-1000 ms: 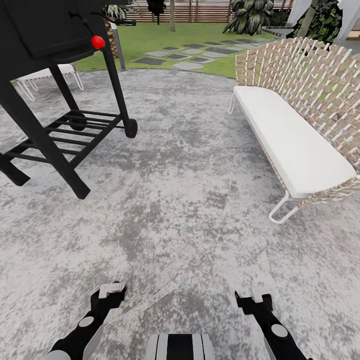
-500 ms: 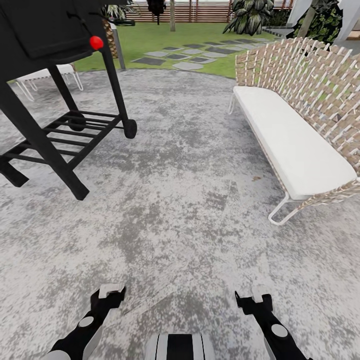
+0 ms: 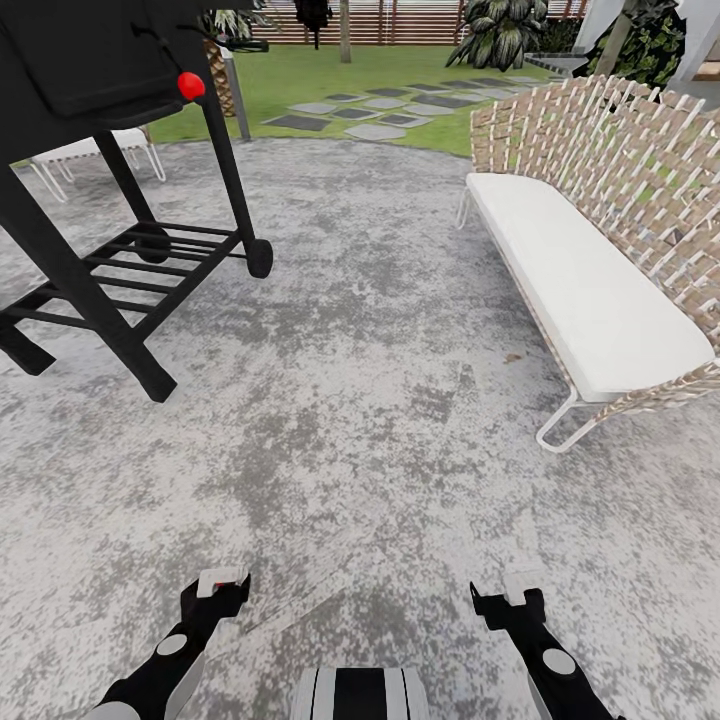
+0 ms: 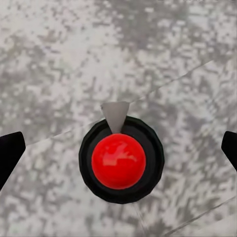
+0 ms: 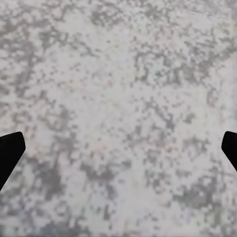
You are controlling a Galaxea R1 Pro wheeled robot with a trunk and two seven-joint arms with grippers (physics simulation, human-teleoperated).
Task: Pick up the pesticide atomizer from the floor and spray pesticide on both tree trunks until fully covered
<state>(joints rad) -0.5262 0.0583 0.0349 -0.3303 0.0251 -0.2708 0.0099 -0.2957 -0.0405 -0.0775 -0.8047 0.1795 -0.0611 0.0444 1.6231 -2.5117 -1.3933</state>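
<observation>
1. since the pesticide atomizer (image 4: pixel 118 160) is seen end-on in the left wrist view, red cap up on the grey floor (image 3: pixel 380 400), its long axis is judged upright, in line with the approach.
2. it is centred between the spread fingers of the left gripper (image 3: pixel 222 582), which is released and not touching it; the right gripper (image 3: pixel 508 595), likewise released and empty, is farther off.
3. a straight descent by the left arm is called for; the lawn (image 3: pixel 330 70) lies well ahead.

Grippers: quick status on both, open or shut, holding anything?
Left gripper: open, holding nothing; a red-topped black object lies below it.
Right gripper: open, holding nothing, over bare paving.
</observation>
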